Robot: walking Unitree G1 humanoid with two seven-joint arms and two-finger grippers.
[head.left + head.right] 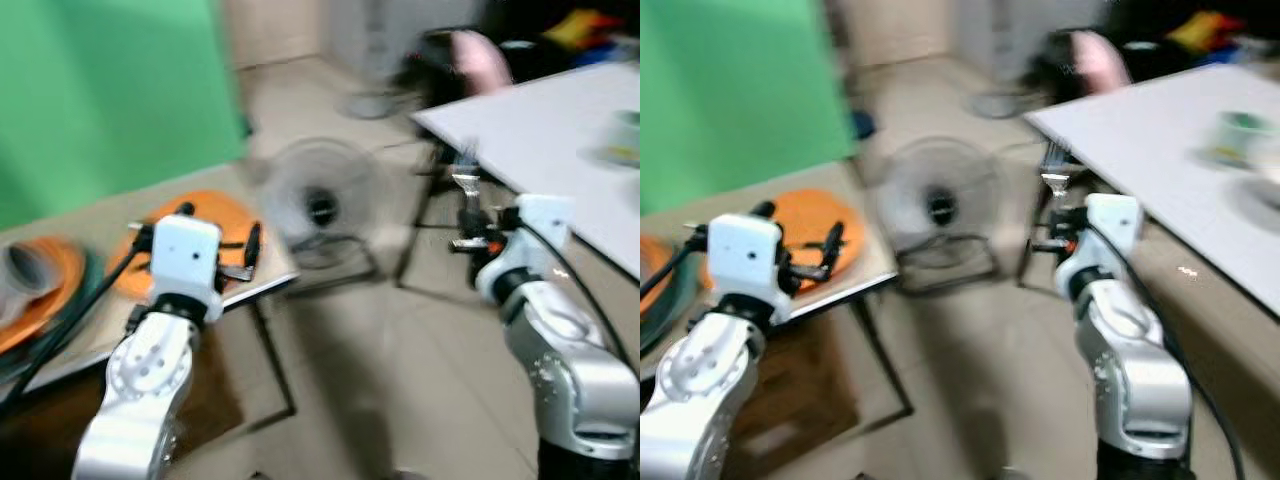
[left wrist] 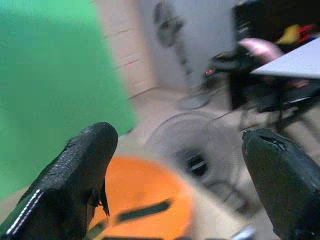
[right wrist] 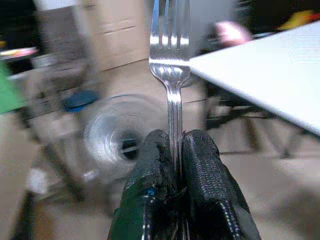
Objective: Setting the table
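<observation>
Fork run in progress, white table coming up

Right gripper has its two fingers pressed tight on the handle of one fork, tines pointing up, probably so it rides steady while the robot walks. It's near the white table, just off its corner, not over it yet. Left gripper is spread wide with nothing in it, well away from the table and hovering above an orange plate on a side surface. One floor fan sits between them. Everything's blurry, so I'd guess it's mid-turn.
</observation>
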